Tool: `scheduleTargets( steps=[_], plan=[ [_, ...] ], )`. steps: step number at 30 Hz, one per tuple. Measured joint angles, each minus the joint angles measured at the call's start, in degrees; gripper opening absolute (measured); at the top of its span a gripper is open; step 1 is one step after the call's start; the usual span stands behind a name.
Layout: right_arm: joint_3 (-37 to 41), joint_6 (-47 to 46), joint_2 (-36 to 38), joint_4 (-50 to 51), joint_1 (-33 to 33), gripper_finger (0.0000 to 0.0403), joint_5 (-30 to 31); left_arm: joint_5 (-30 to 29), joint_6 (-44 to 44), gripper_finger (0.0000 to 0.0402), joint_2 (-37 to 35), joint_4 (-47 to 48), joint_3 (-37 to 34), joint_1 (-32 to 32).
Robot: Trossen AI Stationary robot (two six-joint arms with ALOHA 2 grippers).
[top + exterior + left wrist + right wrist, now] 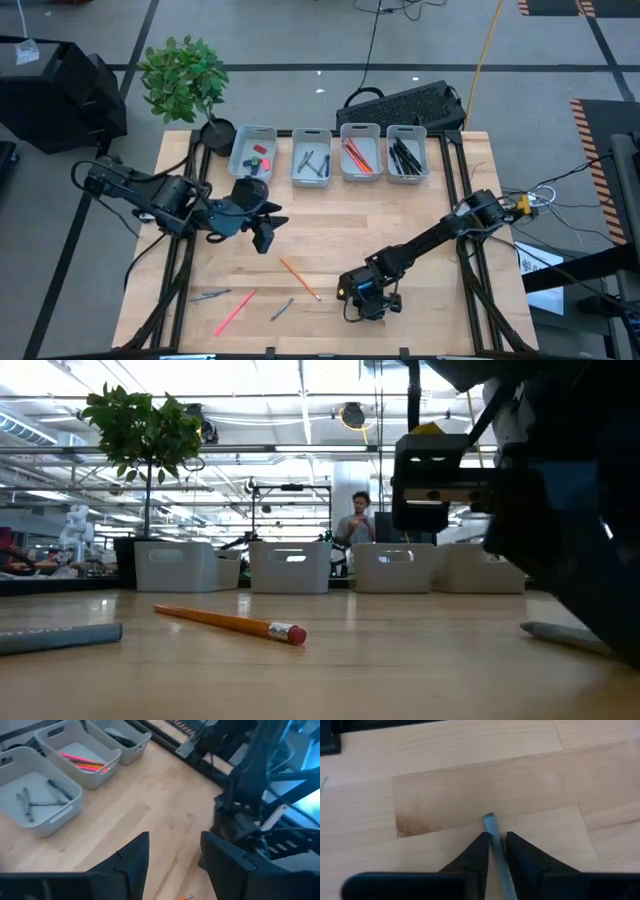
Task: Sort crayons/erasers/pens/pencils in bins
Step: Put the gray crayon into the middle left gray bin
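Four pale grey-white bins [318, 135] stand in a row along the far edge of the tabletop [400, 220], rims rounded, all alike in shape. Leftmost bin [253, 152]: holds the erasers [261, 153], small chunky blocks, one red and at least one darker; exact count unclear. Second bin [311, 157]: grey pens. Third bin [360, 152]: red and orange sticks. Fourth bin [407, 153]: dark sticks.

Left gripper [262, 222] hovers above the tabletop just in front of the leftmost bin, jaws spread apart, nothing between them; the left wrist view confirms bare wood in the gap.

Right gripper [368, 303] sits low over the near part of the tabletop, toward the middle. Right wrist view: jaws clenched on a thin grey pen [492, 832], its blunt tip sticking out past the fingertips, lying against the wood.

Loose items on the tabletop: an orange pencil [299, 278] with a pink eraser tip, near the middle; a pink stick [234, 312], a grey pen [211, 295] and another short grey stick [282, 309] toward the near left corner.

Potted plant [186, 78] at the far left corner, beside the leftmost bin. A person [357, 520] shows in the room beyond.
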State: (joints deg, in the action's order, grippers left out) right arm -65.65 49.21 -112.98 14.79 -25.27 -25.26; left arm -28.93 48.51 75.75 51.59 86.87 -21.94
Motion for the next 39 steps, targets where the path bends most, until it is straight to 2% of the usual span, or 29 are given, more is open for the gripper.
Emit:
scheduleTargets(
  steps=[6,10,14,19,23,27,32,36,39],
  plan=[
    [0.8,-1.3,0.2,-0.2,-0.4,0.0012,0.8,-0.1,0.1,0.0182,0.0,-3.0,0.0,-0.9],
    [0.9,-2.4,1.6,-0.1,-0.9,0.0016,2.6,-0.6,1.2,0.0182,0.0,-3.6,0.0,-1.8],
    [1.2,-2.6,5.4,1.8,-1.6,0.0021,8.2,-4.1,2.7,0.0182,0.0,-3.9,-0.7,-3.5],
    [1.2,-3.8,13.5,1.2,-1.5,0.0017,13.8,-4.7,7.8,0.0182,0.0,-6.7,-5.9,-4.8],
    [1.1,-5.5,21.2,0.1,-1.0,0.0017,18.0,-3.3,7.6,0.0182,0.0,-18.3,-13.8,-4.4],
    [1.1,-13.8,29.1,-0.9,1.3,0.0017,18.8,-3.9,-0.6,0.0182,0.0,-33.6,-20.8,-3.6],
    [1.1,-28.7,37.4,-7.6,4.2,0.0017,21.0,-4.2,-20.5,0.0182,0.0,-56.9,-28.1,-2.2],
    [2.0,-36.3,41.2,-20.2,5.8,0.0017,26.1,-4.2,-40.2,0.0182,0.0,-72.6,-31.9,-1.6],
    [4.2,-41.3,41.9,-34.1,7.0,0.0017,29.5,-3.3,-47.7,0.0182,0.2,-78.0,-32.8,-0.6]
  ],
)
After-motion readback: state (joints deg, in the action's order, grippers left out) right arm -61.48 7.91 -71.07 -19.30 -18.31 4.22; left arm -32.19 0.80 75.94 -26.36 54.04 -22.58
